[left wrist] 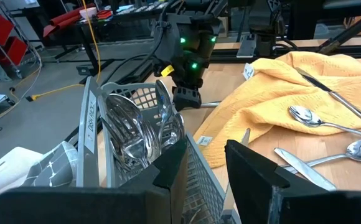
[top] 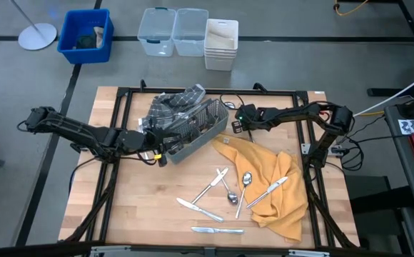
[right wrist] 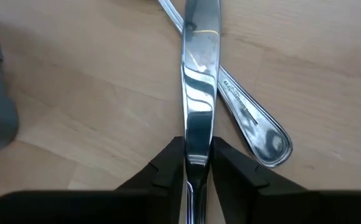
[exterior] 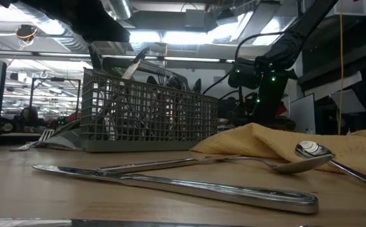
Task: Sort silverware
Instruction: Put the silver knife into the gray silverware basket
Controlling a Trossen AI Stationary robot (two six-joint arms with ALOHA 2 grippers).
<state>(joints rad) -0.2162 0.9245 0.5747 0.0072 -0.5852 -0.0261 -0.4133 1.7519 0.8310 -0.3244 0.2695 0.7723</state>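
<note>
The grey wire-mesh caddy [top: 193, 128] stands at the table's far middle, with several silver pieces [left wrist: 137, 134] standing in it. More silverware lies loose on the wood: a fork [top: 210, 184], two spoons [top: 239, 189] and several knives [top: 200, 209]. One knife [top: 268, 191] lies on a yellow cloth [top: 278, 185]. My left gripper [top: 160, 153] is open at the caddy's near-left end; its fingers [left wrist: 168, 171] hover above the caddy. My right gripper [top: 230, 128], at the caddy's right end, is shut on a knife [right wrist: 199, 74]. My left gripper is above the caddy's end wall, not around it. My right gripper pinches a knife's two narrow edges [right wrist: 197, 134] between its two fingers. The knife runs on away from the fingertips, flat side up. It lies across another piece's handle [right wrist: 255, 124] above the wood.
A grey patterned cloth [top: 165, 107] lies under the caddy's far-left side. Black frame rails [top: 121, 100] edge the table. Beyond the far edge stand a blue bin [top: 86, 34], two clear bins [top: 173, 30] and a white bin [top: 221, 44].
</note>
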